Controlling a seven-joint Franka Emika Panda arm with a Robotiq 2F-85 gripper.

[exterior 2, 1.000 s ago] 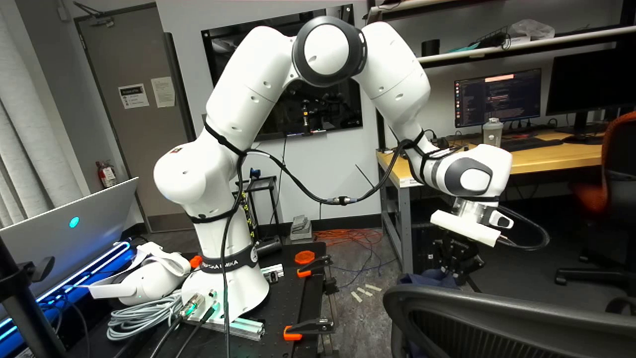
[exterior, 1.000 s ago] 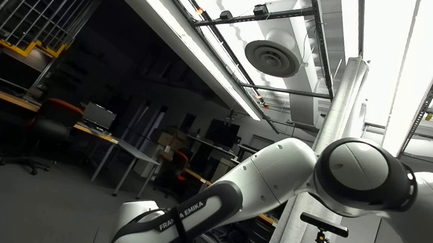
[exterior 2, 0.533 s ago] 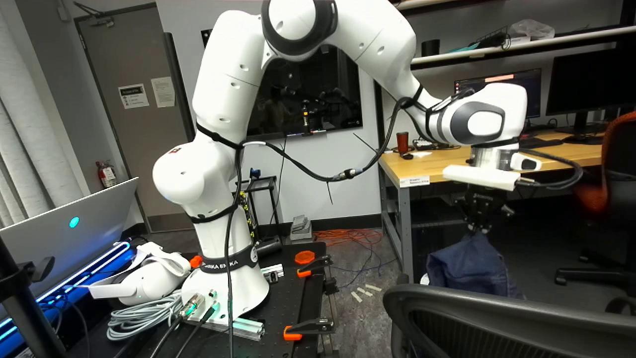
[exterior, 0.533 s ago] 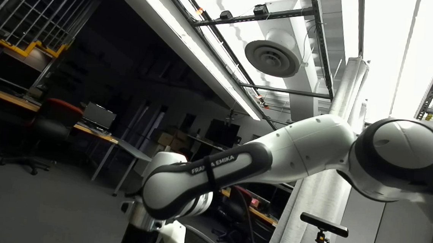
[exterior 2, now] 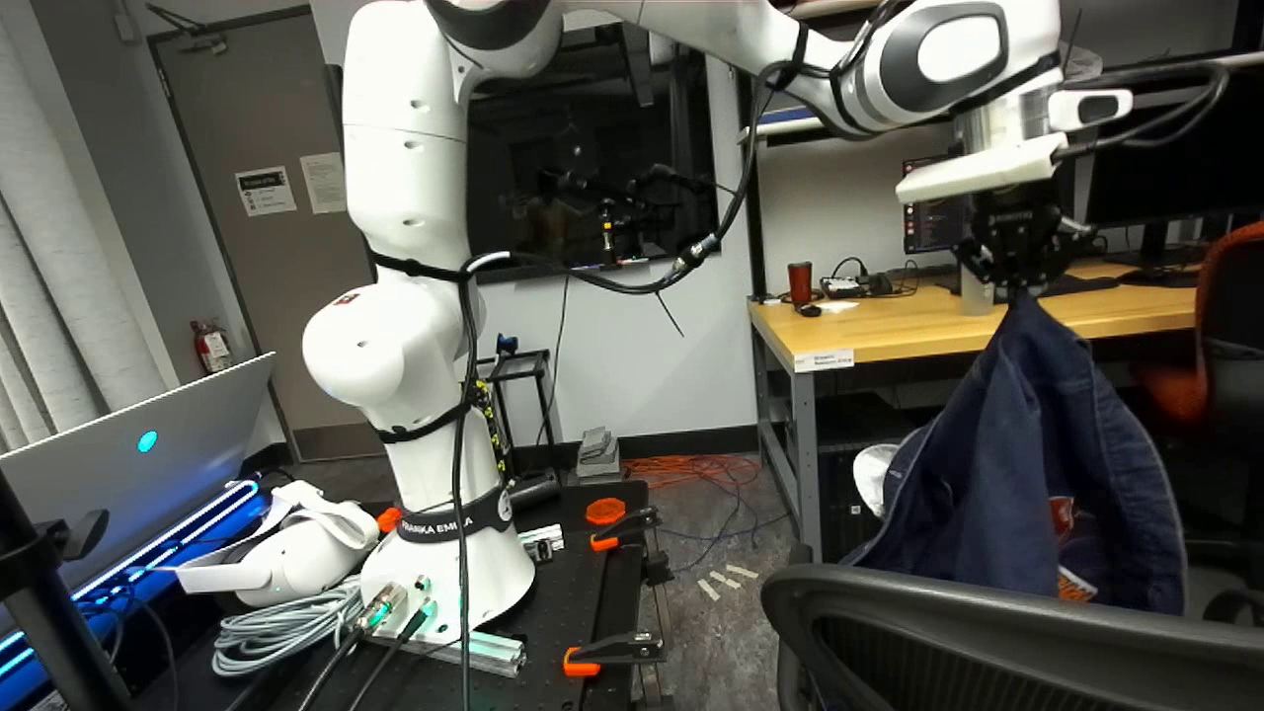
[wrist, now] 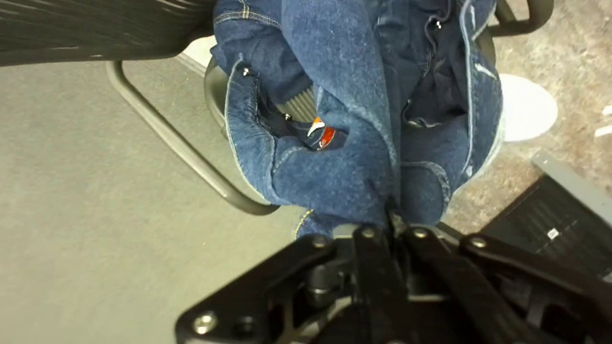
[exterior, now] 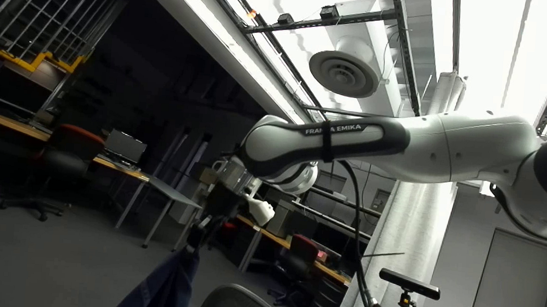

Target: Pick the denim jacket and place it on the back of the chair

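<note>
Blue denim jacket [exterior 2: 1007, 474] hangs from the hand [exterior 2: 1017, 289]; we mark the jaws closed, a bunch of its cloth pinched between them, dropping from a peak and spreading wide below. In an exterior view we have the chair [exterior 2: 948, 604] in the foreground, its dark curved backrest rim crossing the jacket's lower part. Hem sits behind that rim, out of sight, so we can't tell whether cloth touches chair. In both exterior views we see the hand above the backrest. From the wrist view we look down on faded blue folds, metal buttons [wrist: 245, 72] and a red-and-white patch [wrist: 326, 137] showing in a gap; backrest off to one side, bent tube [wrist: 177, 139] near it. Rest, quick: robot arm [exterior 2: 405, 193] on a black plate [exterior 2: 583, 592], silver laptop [exterior 2: 148, 484] and white headset [exterior 2: 308, 553] beside its base, grey cable coil [exterior 2: 281, 629] next to the headset, two orange-tipped clamps [exterior 2: 622, 648] along the plate's edge. Behind, wooden counter [exterior 2: 889, 336] carries a red tumbler [exterior 2: 800, 283]; we also tag a grey door [exterior 2: 296, 365] and a dark wall screen [exterior 2: 612, 118]. Across the room we get a red-backed office chair [exterior: 74, 147], well apart from the jacket, plus a black camera [exterior: 409, 284] on a stand, arm above it in frame.
</note>
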